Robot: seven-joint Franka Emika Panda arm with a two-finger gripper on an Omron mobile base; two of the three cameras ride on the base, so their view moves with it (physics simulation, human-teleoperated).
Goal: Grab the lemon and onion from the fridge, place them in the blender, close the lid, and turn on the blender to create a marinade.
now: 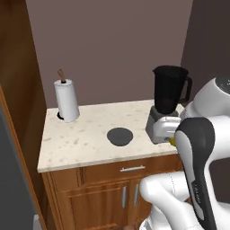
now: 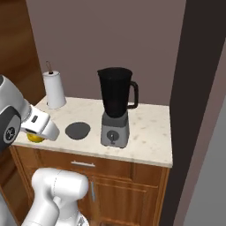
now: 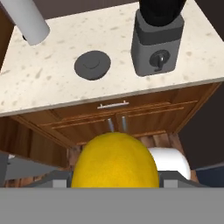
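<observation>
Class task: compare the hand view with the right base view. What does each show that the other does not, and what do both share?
Hand view alone: the lemon seen close up and large, held in the end effector.
Right base view alone: the blender's whole jar with its side handle, and the dark wall at the right.
Both: the blender, lid, paper-towel roll, counter, cabinet drawer handle.

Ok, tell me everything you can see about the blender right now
The blender stands upright on the speckled counter, toward its right side. A tall black tapered jar with a side handle sits on a squat grey base that has a round knob in front. The jar's mouth is uncovered; the lid lies flat on the counter beside it, apart. Nothing touches the blender.
</observation>
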